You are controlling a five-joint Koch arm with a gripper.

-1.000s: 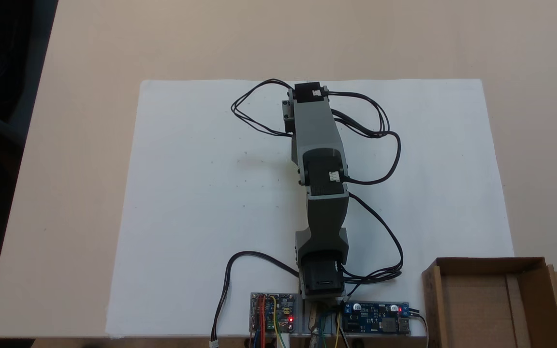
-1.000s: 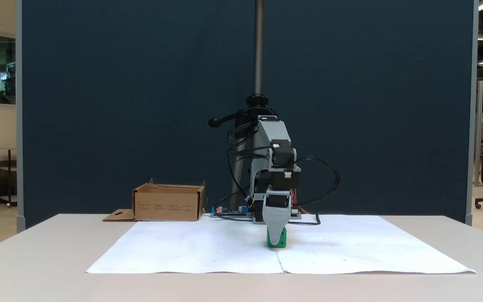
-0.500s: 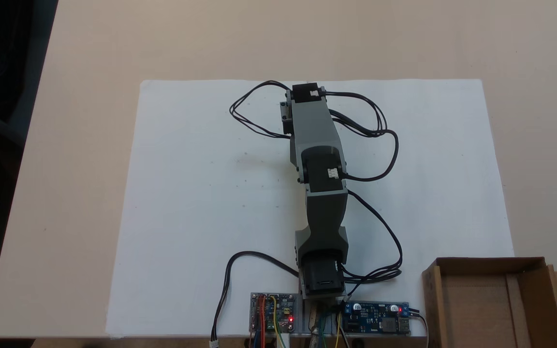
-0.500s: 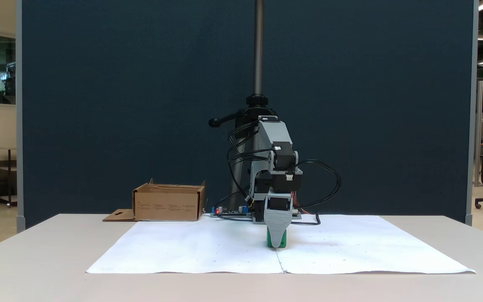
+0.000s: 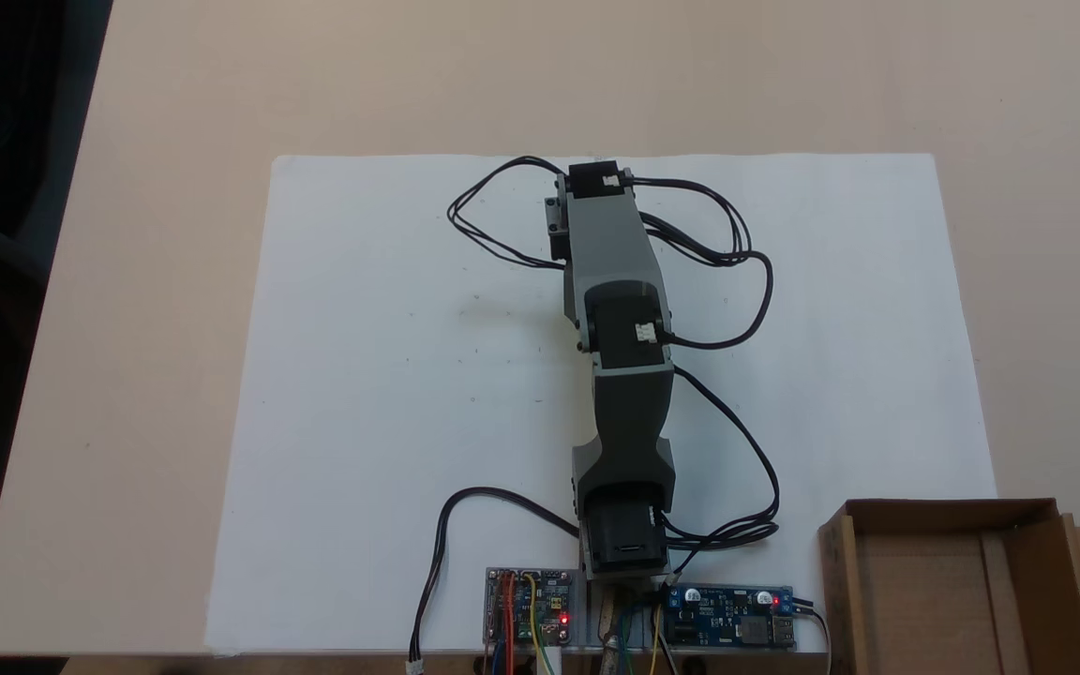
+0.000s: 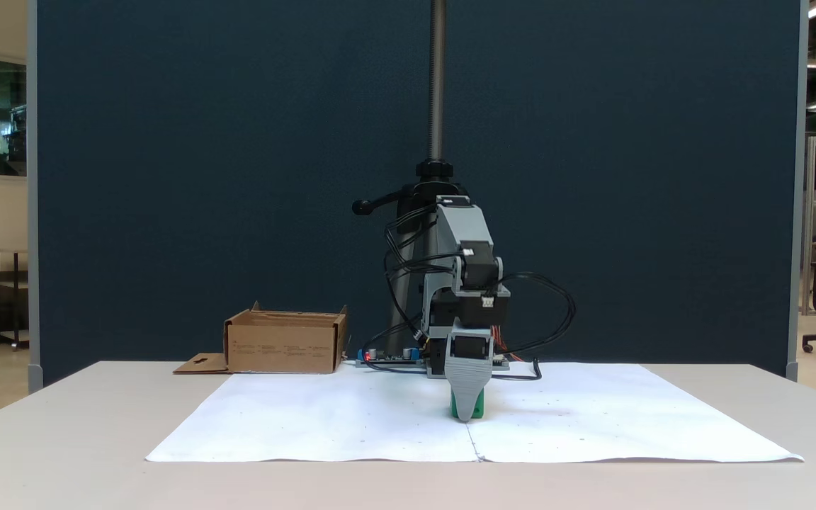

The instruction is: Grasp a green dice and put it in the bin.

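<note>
In a fixed view from the front, the green dice (image 6: pixel 477 408) sits on the white paper, just in front of the arm's base. My gripper (image 6: pixel 466 415) points straight down onto it. One grey tapered jaw covers the middle of the dice's front face, with its tip near the paper; the other jaw is hidden behind it. From above, the stretched-out arm (image 5: pixel 617 319) covers the dice. The bin (image 5: pixel 948 512), an open brown cardboard box, stands at the lower right beside the arm's base. From the front the bin (image 6: pixel 284 347) is at the back left, well apart from the dice.
A white paper sheet (image 5: pixel 390 375) covers the middle of the tan table. Two circuit boards (image 5: pixel 531 605) (image 5: pixel 732 628) flank the arm's base, and black cables (image 5: pixel 737 253) loop out to the arm's sides. A camera pole (image 6: pixel 437 85) rises behind the base.
The arm has sunk a little, bringing the gripper slightly lower over the green dice. The dice and the bin have not moved.
</note>
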